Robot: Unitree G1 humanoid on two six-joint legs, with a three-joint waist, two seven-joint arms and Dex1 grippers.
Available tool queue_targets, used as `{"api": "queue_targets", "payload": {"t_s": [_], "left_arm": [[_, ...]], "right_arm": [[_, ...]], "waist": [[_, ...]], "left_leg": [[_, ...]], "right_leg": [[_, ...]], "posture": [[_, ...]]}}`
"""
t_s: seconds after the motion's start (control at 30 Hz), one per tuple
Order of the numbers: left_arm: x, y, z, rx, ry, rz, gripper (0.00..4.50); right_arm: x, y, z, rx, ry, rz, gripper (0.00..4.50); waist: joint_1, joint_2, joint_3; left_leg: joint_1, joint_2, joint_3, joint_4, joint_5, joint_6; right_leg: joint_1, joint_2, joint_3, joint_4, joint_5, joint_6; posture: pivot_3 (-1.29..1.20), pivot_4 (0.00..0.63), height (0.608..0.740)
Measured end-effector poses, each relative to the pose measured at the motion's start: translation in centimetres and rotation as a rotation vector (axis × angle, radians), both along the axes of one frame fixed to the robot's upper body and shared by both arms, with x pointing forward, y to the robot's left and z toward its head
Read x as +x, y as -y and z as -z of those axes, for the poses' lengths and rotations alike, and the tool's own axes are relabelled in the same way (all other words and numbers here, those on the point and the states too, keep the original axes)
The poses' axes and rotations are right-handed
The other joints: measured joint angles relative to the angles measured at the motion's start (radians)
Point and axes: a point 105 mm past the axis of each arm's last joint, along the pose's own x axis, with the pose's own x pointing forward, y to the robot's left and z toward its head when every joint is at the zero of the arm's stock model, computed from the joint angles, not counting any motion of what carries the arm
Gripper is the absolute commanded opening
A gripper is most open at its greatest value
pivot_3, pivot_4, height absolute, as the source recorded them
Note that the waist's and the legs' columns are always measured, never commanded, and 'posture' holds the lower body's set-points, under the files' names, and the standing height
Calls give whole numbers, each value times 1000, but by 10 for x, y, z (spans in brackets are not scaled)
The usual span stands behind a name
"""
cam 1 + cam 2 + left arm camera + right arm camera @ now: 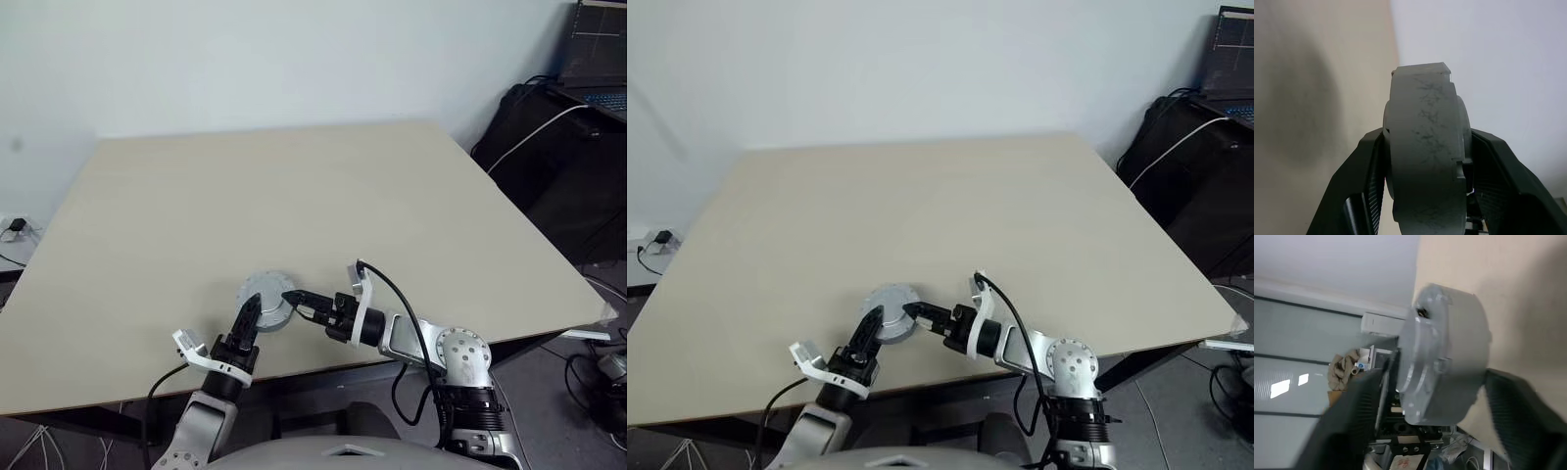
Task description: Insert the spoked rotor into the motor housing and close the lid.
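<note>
My left gripper reached forward from the near edge of the broad, pale beige wooden table, and its two black fingers were pressed against the flat faces of the motor housing, a squat grey round metal drum; I was holding it between them. From my left wrist, the housing stood on edge between the pads, its scuffed grey rim facing the camera. The housing sat near the table's front edge, a little left of the middle, with the rest of the tabletop stretching away behind it.

Just right of the housing, my right gripper came in from the side, pointing toward the housing's right flank, its tips close against the rim. From my right wrist, my black fingers stood partly open on either side of the housing, with no clear gap showing between either finger and the grey body, but that hand gripped nothing. I could not tell from any view whether the tips touched the metal.

Well right of the table stood a dark cabinet with a laptop on top.
</note>
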Motion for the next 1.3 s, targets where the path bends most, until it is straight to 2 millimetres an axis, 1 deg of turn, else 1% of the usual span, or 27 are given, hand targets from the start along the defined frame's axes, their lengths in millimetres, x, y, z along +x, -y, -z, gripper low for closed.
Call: {"api": "queue_targets", "payload": {"t_s": [0.03, 0.17, 0.23, 0.3, 0.37, 0.43, 0.53, 0.6, 0.7, 0.83, 0.93, 1.07, 1.13, 1.23, 1.3], "left_arm": [[0, -1, 1, 4, -8, -8, 2159], [3, -6, 1, 23, -26, -31, 2152], [9, -11, -3, 43, -13, -44, 2151], [23, -18, -12, 69, 21, -66, 2140], [29, -24, -23, 89, 55, -97, 2140], [41, -27, -29, 109, 71, -100, 2140], [57, -34, -34, 125, 89, -133, 2139], [70, -37, -27, 144, 67, -144, 2139], [92, -49, -14, 156, 16, -203, 2138], [111, -63, 1, 165, -41, -266, 2137], [126, -72, 12, 179, -86, -298, 2136], [146, -71, 19, 188, -123, -305, 2135], [155, -67, 20, 191, -131, -289, 2135], [166, -62, 21, 212, -143, -268, 2135], [169, -61, 25, 233, -163, -260, 2135]], "right_arm": [[1, 2, 0, -9, 9, 3, 4500], [1, 8, -2, -43, 48, 4, 4500], [1, 12, 0, -54, 52, 14, 4500], [-1, 17, 3, -70, 52, 29, 4500], [-1, 22, 4, -95, 72, 39, 4500], [-2, 28, 7, -148, 104, 35, 4500], [-6, 30, 13, -266, 199, -2, 4500], [-6, 33, 19, -342, 269, -11, 4500], [-4, 32, 22, -393, 370, 14, 4500], [-2, 38, 27, -470, 493, 46, 4500], [3, 40, 26, -543, 627, 62, 4500], [8, 45, 31, -635, 732, 101, 4500], [10, 46, 32, -656, 755, 120, 4500], [10, 46, 34, -664, 761, 129, 4500], [10, 47, 36, -676, 755, 128, 4500]], "waist": [[1, 0, 0], [3, -1, 0], [6, -1, 0], [11, -1, 1], [11, 0, 0], [13, -2, 1], [13, -2, 0], [14, -3, 0], [15, -5, -1], [15, -9, -2], [15, -11, -1], [21, -16, -2], [22, -16, -1], [21, -16, -1], [19, -16, -1]], "left_leg": [[0, 0, 0, 0, 0, 0], [0, 0, 0, 0, 0, 0], [0, 0, 0, 1, 0, 0], [0, 0, -1, 2, 0, 0], [0, 0, 0, 2, 0, 0], [-1, -1, 0, 2, 0, 0], [0, -1, 0, 3, 0, 0], [0, -1, 0, 3, 1, -1], [0, -2, -1, 3, 2, -2], [0, -2, 0, 4, 2, -2], [0, -2, 0, 5, 2, -2], [0, -3, 0, 5, 2, -3], [0, -3, 0, 5, 2, -3], [0, -3, 0, 5, 3, -4], [0, -3, 0, 4, 3, -4]], "right_leg": [[0, 0, 0, 0, 0, 0], [0, 0, 0, 0, 1, -1], [0, 0, 0, 0, 1, -1], [1, 1, 0, 0, 1, -1], [3, 1, 1, 0, 2, -1], [4, 1, 2, 0, 3, 0], [5, 2, 2, 0, 3, 0], [5, 4, 3, 0, 3, 0], [6, 6, 3, 0, 5, 1], [6, 7, 4, 0, 6, 2], [6, 7, 4, 0, 6, 2], [6, 7, 4, 0, 8, 4], [6, 7, 5, 0, 9, 6], [6, 7, 5, 0, 10, 5], [5, 7, 5, 0, 10, 5]], "posture": [[0, 0, 740], [0, 0, 740], [0, 0, 740], [0, 0, 740], [0, 0, 740], [0, 0, 740], [0, 0, 740], [0, 0, 740], [0, 0, 740], [0, 0, 740], [0, 0, 740], [0, 0, 740], [0, 0, 740], [0, 0, 740], [0, 0, 740]]}}
